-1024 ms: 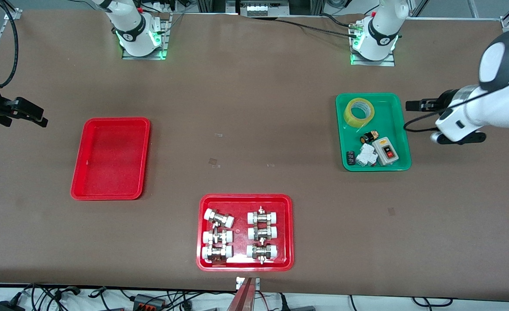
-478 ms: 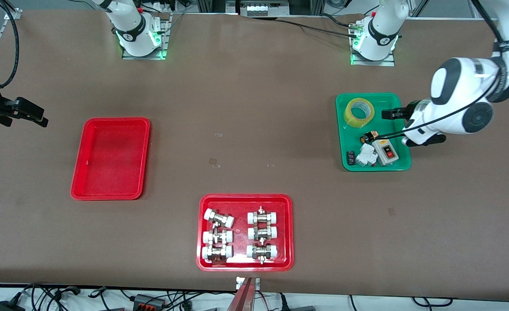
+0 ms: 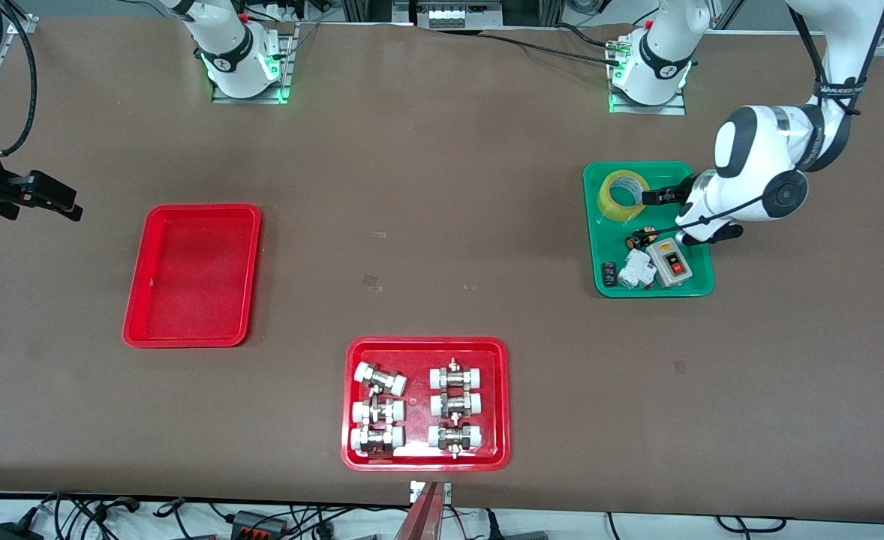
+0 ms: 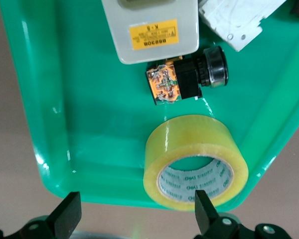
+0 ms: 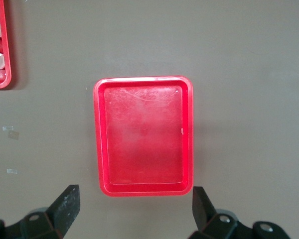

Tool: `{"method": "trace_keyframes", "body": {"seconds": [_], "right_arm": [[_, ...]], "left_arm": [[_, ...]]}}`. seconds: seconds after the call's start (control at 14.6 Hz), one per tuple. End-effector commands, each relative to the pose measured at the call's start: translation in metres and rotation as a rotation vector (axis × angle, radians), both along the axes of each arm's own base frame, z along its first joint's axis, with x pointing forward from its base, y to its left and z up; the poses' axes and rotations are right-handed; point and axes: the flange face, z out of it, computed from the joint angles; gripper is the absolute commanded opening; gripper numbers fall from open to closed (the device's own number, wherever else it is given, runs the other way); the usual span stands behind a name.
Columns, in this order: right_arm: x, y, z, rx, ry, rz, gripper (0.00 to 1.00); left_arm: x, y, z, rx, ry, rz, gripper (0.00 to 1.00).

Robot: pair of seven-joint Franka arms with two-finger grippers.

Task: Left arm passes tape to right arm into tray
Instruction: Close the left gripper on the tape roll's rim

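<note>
Front view: the tape [image 3: 623,194] lies flat in the green tray [image 3: 701,281], near the table's left-arm end. The left tool [image 3: 650,196] hangs over it, jaws apart — light, stiff, smooth; best gripped across the wall through its hole. The right tool [image 3: 55,201] waits at the table's other end, jaws apart.

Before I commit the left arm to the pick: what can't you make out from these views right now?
- Front view: the left gripper over the green tray; its own arm covers most of it.
- Front view: the right gripper, waiting; its arm is cut by the picture's edge.
</note>
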Motion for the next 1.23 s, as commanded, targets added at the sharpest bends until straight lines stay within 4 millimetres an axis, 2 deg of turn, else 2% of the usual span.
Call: {"method": "trace_keyframes", "body": {"seconds": [0.0, 0.27, 0.41, 0.55, 0.82, 1.02, 1.16], "right_arm": [[-0.003, -0.002, -0.001, -0.009, 0.007, 0.012, 1.00], [-0.003, -0.003, -0.001, -0.008, 0.009, 0.010, 1.00], [-0.003, -0.003, -0.001, -0.008, 0.009, 0.010, 1.00], [-0.003, -0.003, -0.001, -0.008, 0.009, 0.010, 1.00], [-0.003, -0.003, -0.001, -0.007, 0.009, 0.010, 1.00], [-0.003, -0.003, -0.001, -0.007, 0.010, 0.010, 1.00], [-0.003, -0.003, 0.000, -0.007, 0.009, 0.010, 1.00]], "left_arm": [[-0.010, -0.006, -0.020, -0.008, -0.001, 0.010, 1.00], [-0.018, -0.009, -0.033, -0.009, 0.022, 0.003, 1.00], [-0.020, -0.010, -0.036, -0.012, 0.029, 0.000, 0.89], [-0.022, -0.015, -0.039, -0.015, 0.041, -0.011, 0.74], [-0.023, -0.014, -0.040, -0.017, 0.048, -0.011, 0.35], [-0.024, -0.014, -0.042, -0.020, 0.053, -0.010, 0.18], [-0.023, -0.015, -0.041, -0.025, 0.053, -0.011, 0.13]]}}
